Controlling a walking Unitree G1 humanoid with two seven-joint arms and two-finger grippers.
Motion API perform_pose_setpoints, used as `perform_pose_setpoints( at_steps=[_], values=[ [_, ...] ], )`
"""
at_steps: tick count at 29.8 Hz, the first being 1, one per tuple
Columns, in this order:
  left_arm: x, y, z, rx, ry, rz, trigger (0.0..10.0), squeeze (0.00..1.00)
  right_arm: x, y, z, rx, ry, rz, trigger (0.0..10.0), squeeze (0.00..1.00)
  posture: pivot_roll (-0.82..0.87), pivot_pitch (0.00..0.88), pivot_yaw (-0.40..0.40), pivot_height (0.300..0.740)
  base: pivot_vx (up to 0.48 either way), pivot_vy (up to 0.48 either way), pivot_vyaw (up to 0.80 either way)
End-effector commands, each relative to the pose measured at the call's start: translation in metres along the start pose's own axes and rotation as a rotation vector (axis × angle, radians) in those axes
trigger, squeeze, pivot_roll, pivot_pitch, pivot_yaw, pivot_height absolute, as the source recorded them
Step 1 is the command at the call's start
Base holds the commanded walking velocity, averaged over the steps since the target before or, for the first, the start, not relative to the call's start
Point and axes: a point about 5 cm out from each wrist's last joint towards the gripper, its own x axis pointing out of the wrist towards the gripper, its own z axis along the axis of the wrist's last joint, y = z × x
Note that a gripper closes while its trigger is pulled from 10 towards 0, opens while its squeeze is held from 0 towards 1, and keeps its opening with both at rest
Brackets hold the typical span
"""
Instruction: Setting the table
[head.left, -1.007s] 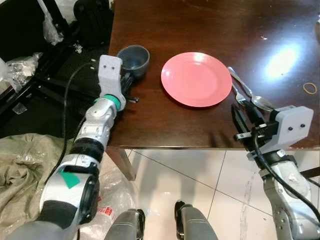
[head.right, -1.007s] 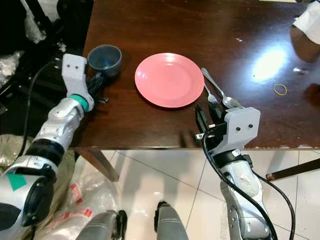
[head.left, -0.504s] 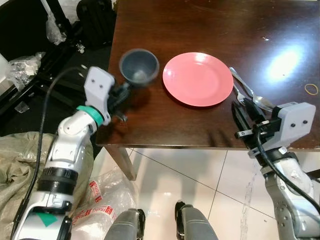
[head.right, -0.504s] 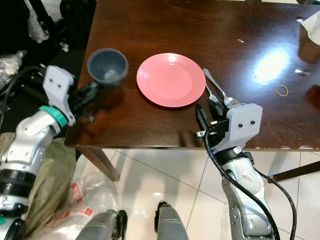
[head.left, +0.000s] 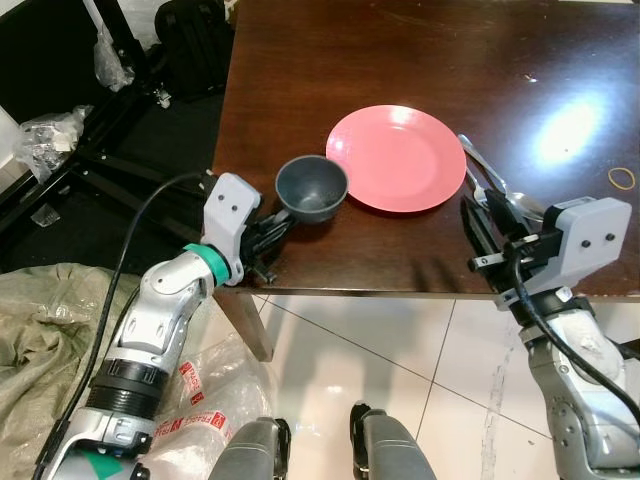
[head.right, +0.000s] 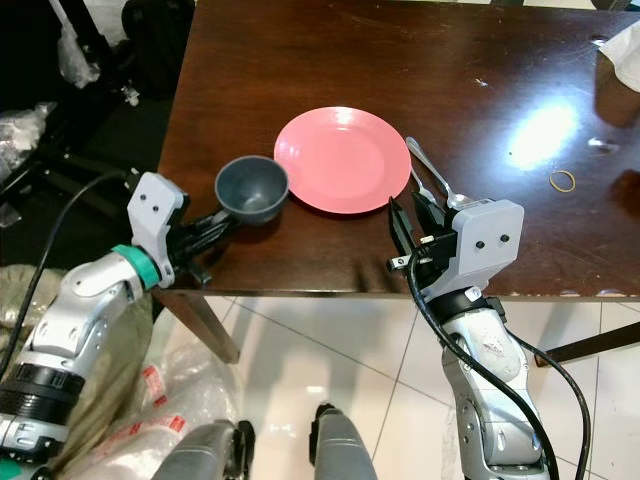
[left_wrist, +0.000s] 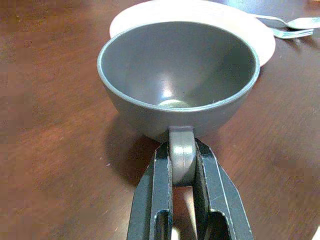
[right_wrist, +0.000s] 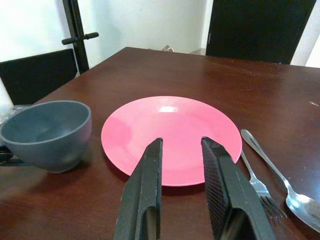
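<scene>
You see a dark wooden table polished to a glossy shine, a matt grey plastic-looking cup, a smooth pink plate with soft sheen, and a bright metal fork and spoon.

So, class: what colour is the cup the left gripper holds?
Grey cup, clearest in the left wrist view.

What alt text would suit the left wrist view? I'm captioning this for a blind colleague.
The left gripper has its two black fingers shut on the handle of a grey cup, empty and upright over a dark wooden table. Behind it lie a pink plate, a fork and a spoon.
</scene>
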Motion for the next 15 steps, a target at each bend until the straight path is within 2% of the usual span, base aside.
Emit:
perform_pose_setpoints(
  at_steps=[1,5,7,9,10,11,12,13,15],
  values=[
    [0.0024,-0.0027,-0.0009,0.009,0.015,-0.009,10.0,0.00,-0.0025,0.0005,-0.0064,0.012,0.031,-0.008,10.0,0.00,-0.04,0.132,0.085,0.740,0.000,0.000,0.00],
    [0.0032,-0.0019,-0.0001,0.010,0.012,-0.003,10.0,0.02,-0.0031,0.0008,-0.0065,0.012,0.031,-0.010,10.0,0.00,-0.04,0.131,0.086,0.740,0.000,0.000,0.00],
    [0.0033,-0.0017,0.0014,0.013,0.010,-0.001,10.0,0.28,-0.0036,0.0009,-0.0069,0.013,0.031,-0.012,10.0,0.00,-0.04,0.130,0.087,0.740,0.000,0.000,0.00],
    [0.0033,-0.0017,0.0014,0.013,0.010,-0.001,10.0,0.28,-0.0036,0.0009,-0.0069,0.013,0.031,-0.012,10.0,0.00,-0.04,0.130,0.087,0.740,0.000,0.000,0.00],
    [0.0031,-0.0016,0.0024,0.019,0.010,0.003,10.0,0.38,-0.0036,0.0009,-0.0069,0.014,0.031,-0.013,10.0,0.00,-0.04,0.129,0.087,0.740,0.000,0.000,0.00],
    [0.0030,-0.0010,0.0030,0.023,0.009,0.009,10.0,0.67,-0.0034,0.0008,-0.0070,0.014,0.031,-0.014,10.0,0.00,-0.04,0.129,0.087,0.740,0.000,0.000,0.00],
    [0.0030,-0.0010,0.0030,0.023,0.009,0.009,10.0,0.67,-0.0034,0.0008,-0.0070,0.014,0.031,-0.014,10.0,0.00,-0.04,0.129,0.087,0.740,0.000,0.000,0.00],
    [0.0024,0.0003,0.0036,0.029,0.008,0.016,10.0,1.00,-0.0031,0.0007,-0.0070,0.014,0.030,-0.013,10.0,0.00,-0.04,0.129,0.086,0.740,0.000,0.000,0.00],
    [0.0015,0.0015,0.0042,0.037,0.008,0.021,10.0,1.00,-0.0029,0.0004,-0.0071,0.014,0.030,-0.013,10.0,0.00,-0.03,0.127,0.085,0.740,0.000,0.000,0.00]
  ],
)
